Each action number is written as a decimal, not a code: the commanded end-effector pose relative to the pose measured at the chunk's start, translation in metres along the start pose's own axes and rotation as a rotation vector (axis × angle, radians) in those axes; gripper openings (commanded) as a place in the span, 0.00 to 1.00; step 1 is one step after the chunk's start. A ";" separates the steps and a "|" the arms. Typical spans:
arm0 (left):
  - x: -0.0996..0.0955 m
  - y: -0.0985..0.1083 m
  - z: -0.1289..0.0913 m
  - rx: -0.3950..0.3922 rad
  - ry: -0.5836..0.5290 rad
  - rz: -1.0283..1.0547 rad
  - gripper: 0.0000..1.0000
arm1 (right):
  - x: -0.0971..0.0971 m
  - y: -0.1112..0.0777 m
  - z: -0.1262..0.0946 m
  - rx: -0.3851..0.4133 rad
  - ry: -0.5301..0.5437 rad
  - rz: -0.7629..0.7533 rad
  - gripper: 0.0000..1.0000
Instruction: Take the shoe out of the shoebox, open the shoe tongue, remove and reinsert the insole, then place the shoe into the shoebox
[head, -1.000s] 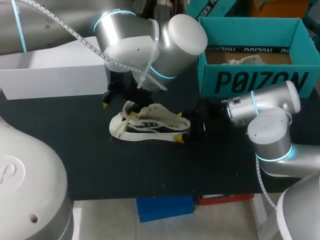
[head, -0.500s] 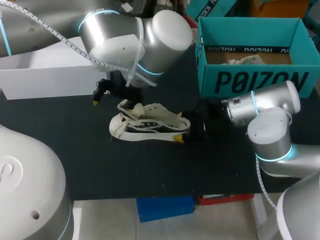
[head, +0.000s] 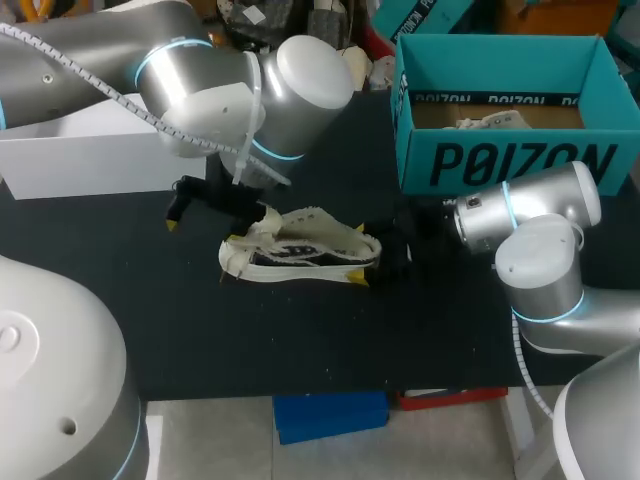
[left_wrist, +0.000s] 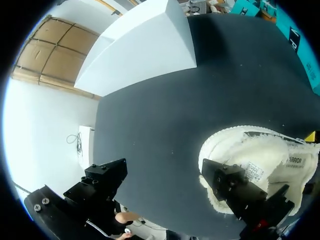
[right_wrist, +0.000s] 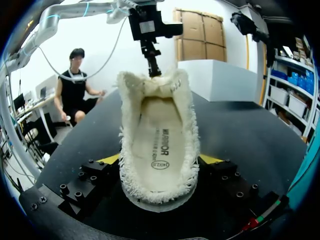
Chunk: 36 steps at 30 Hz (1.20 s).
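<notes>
Fleece shoe (head: 300, 250) in R pincer (right_wrist: 159, 165), mid-table (head: 300, 345).

Shoe (head: 300, 250) left of shoebox (head: 505, 160)

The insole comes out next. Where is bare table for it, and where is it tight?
Barest is the strip of table between the shoe and the near edge. The patch in front of the white box is bare, but the left gripper hangs at its edge. Tight: the heel end, where the right gripper clamps the shoe, near the shoebox.
</notes>
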<state>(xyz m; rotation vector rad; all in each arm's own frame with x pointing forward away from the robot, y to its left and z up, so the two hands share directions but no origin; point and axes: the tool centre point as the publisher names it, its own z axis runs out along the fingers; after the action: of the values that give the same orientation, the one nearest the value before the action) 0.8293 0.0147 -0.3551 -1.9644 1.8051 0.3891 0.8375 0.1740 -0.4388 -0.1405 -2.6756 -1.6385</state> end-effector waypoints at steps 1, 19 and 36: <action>0.006 -0.002 0.013 -0.010 -0.002 0.009 1.00 | -0.001 -0.003 0.000 0.000 -0.001 0.001 0.00; -0.025 0.000 -0.042 0.338 0.535 0.433 0.74 | -0.001 -0.003 0.000 0.000 -0.001 0.001 0.00; 0.075 -0.019 -0.129 0.757 0.939 1.330 0.00 | -0.001 -0.003 0.000 0.000 -0.001 0.001 0.00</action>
<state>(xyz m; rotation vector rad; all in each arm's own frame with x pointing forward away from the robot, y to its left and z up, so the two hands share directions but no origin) 0.8329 -0.1040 -0.2593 -1.3193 2.5137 -0.3414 0.8378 0.1732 -0.4389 -0.1415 -2.6759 -1.6386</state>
